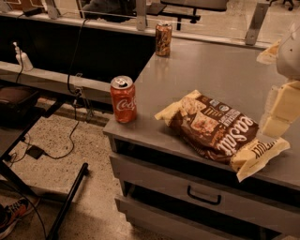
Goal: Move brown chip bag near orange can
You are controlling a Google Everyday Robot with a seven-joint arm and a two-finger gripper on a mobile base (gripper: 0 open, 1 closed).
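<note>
Looks like an office or lab workspace. Grey metal desk (220, 70) w/ drawers; a black drawer handle (204, 197) sits below and left of the claw (277, 117), which hangs over the desk's right edge. Far left of the claw: speckled hard floor (93, 140) and loose black cables (71, 136). Beyond the claw, past the desk's far side: a partition post (141, 14) w/ glass and a chair base (185, 18) behind.

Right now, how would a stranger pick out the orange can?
On the grey cabinet top, look to the far left corner: the orange can stands upright there, well away from the gripper at the right edge. Unlike the red cola can at the near corner, its print is mottled orange-brown, without white script.
</note>
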